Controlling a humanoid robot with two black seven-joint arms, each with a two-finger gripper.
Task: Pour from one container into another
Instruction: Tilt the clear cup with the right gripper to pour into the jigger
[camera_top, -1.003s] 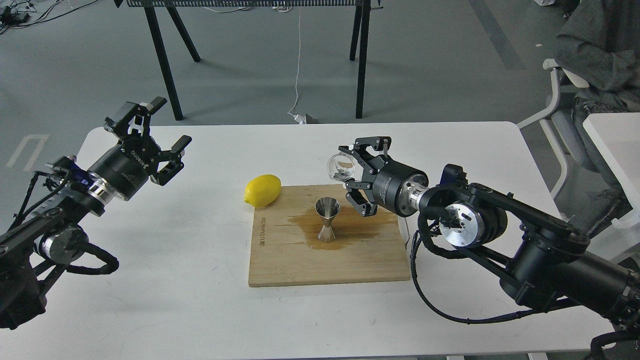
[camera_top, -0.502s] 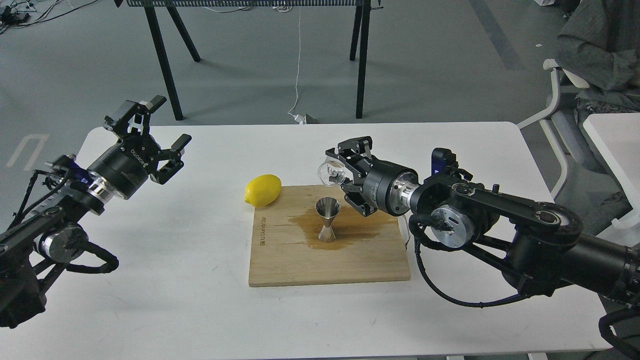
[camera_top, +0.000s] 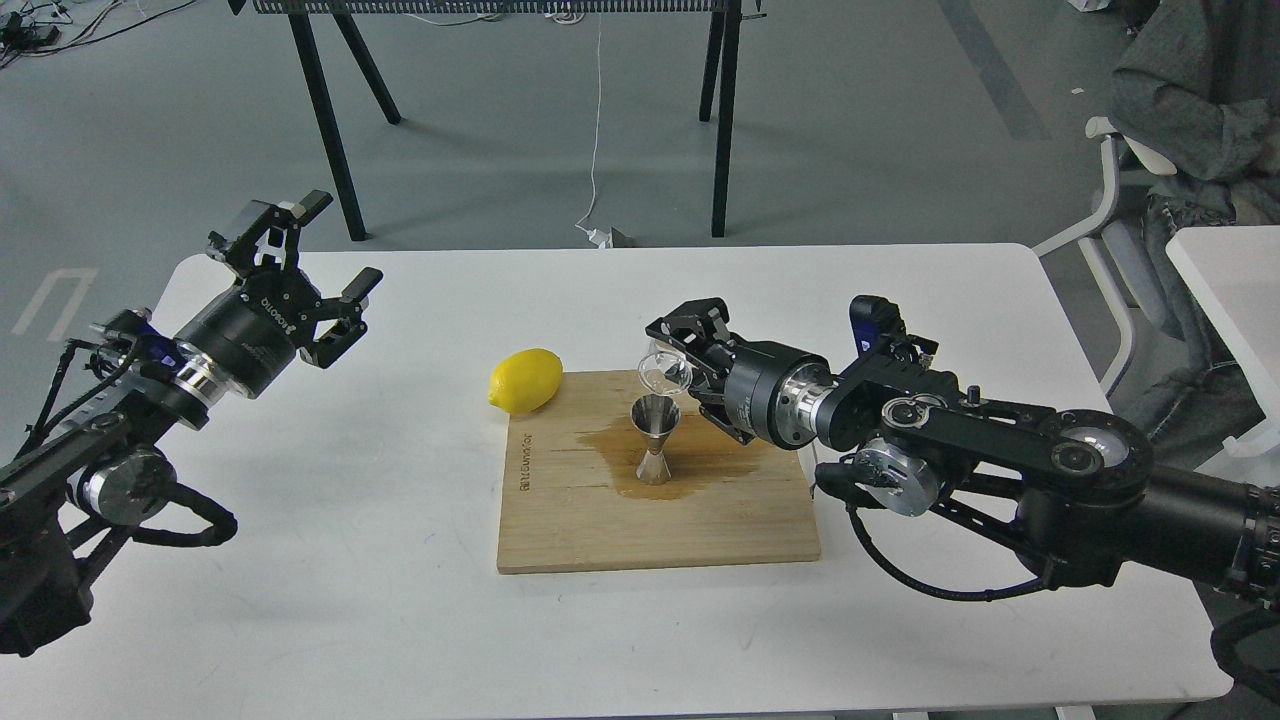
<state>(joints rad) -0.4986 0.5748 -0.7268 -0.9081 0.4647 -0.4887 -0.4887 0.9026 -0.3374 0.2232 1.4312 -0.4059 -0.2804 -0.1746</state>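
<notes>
The steel jigger (camera_top: 655, 440) stands upright on the wooden board (camera_top: 660, 520), in a brown wet stain. Just above its top cone hangs the clear cup (camera_top: 667, 370), tipped over with its mouth facing down and left toward the jigger. My right gripper (camera_top: 685, 362) is shut on the clear cup, reaching in from the right. My left gripper (camera_top: 315, 270) hovers open and empty above the table's far left, well away from the board.
A yellow lemon (camera_top: 525, 380) lies at the board's back-left corner. The white table (camera_top: 350, 560) carries the board. Black trestle legs (camera_top: 325, 120) stand behind the table. A chair and a seated person (camera_top: 1190, 110) are at the far right.
My right gripper has rolled and dropped left and down with the clear cup, tipping it from above the jigger's right to mouth-down right over the jigger. The left arm has barely moved.
</notes>
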